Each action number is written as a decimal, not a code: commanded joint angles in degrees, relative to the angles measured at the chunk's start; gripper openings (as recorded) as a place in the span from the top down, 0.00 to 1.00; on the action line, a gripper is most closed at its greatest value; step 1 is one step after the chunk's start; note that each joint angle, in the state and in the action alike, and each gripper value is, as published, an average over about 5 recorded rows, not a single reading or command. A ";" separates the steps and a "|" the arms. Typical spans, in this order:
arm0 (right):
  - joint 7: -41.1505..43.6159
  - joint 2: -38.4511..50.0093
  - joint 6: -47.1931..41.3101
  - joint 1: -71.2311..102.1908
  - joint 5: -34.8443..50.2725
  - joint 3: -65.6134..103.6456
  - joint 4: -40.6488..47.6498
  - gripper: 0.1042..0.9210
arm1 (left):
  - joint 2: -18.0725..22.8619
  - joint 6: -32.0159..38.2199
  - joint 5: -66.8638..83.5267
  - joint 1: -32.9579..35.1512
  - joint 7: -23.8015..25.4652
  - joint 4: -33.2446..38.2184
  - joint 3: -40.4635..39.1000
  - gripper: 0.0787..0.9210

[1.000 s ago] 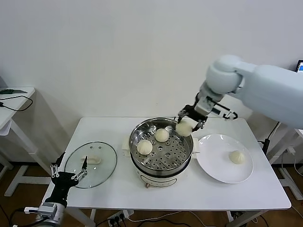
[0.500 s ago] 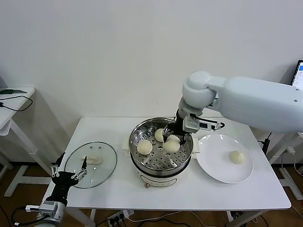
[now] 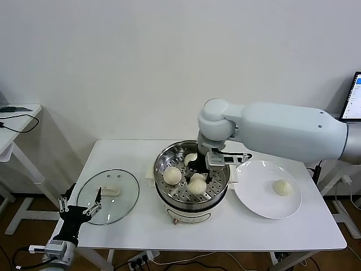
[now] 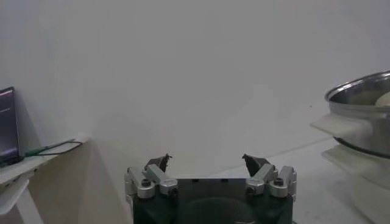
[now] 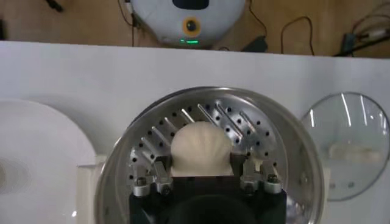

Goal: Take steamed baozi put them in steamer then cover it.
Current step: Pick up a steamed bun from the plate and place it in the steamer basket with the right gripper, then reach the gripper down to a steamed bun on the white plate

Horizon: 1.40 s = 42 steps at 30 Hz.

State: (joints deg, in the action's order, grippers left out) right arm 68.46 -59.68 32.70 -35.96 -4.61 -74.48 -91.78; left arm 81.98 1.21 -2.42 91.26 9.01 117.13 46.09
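While the right gripper [image 3: 197, 176] reaches down into the steamer [image 3: 192, 199], its fingers [image 5: 159, 176] pinch a baozi [image 3: 197, 184] between them, low over the perforated tray near the middle of the pot. In the right wrist view that bun [image 5: 200, 150] fills the gap between the two fingers, with the holed tray [image 5: 226, 119] showing beyond it. Two more buns are inside the steamer: one [image 3: 172, 175] on the left part of the tray, another [image 3: 191, 158] toward the back, partly hidden behind the gripper. The fourth bun [image 3: 281, 187] lies alone on the white plate [image 3: 256, 199], which sits on the table [image 3: 135, 228] just to the right of the steamer.

The steamer stands at the middle of the white table on its white base. Its glass lid [image 3: 122, 199] lies flat on the left part of the table, well apart from the pot.

The left gripper [image 3: 79, 210] is held level, well above the table, at the table's front left corner, beside the lid's edge, with its fingers [image 4: 159, 163] spread wide and nothing between them. From the left wrist view the steamer's rim [image 4: 359, 92] shows off to one side.
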 commanded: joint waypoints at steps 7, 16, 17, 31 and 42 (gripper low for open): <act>0.29 -3.85 1.67 4.88 -3.20 -0.26 2.20 0.34 | -0.13 0.02 0.28 -0.19 0.09 -0.42 0.36 0.12; 0.60 -4.21 1.92 6.66 -5.05 0.40 3.22 0.34 | -0.12 -0.05 0.32 -0.43 0.08 -0.58 0.22 0.12; 0.57 -4.25 1.95 6.83 -5.24 0.53 3.34 0.34 | -0.11 -0.05 0.32 -0.44 0.08 -0.59 0.21 0.12; 1.21 -0.89 0.65 4.02 -1.94 3.83 3.85 0.13 | -0.01 0.00 0.29 -0.05 0.05 -0.20 0.20 0.12; 9.39 18.74 -15.15 -6.21 15.09 5.83 4.32 0.12 | 0.05 0.05 0.00 0.33 0.00 0.83 -0.49 0.12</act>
State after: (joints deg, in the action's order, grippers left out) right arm 72.38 -54.98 30.01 -36.03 -1.12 -70.13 -87.83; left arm 82.06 1.22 -2.26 91.47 9.03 117.56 45.82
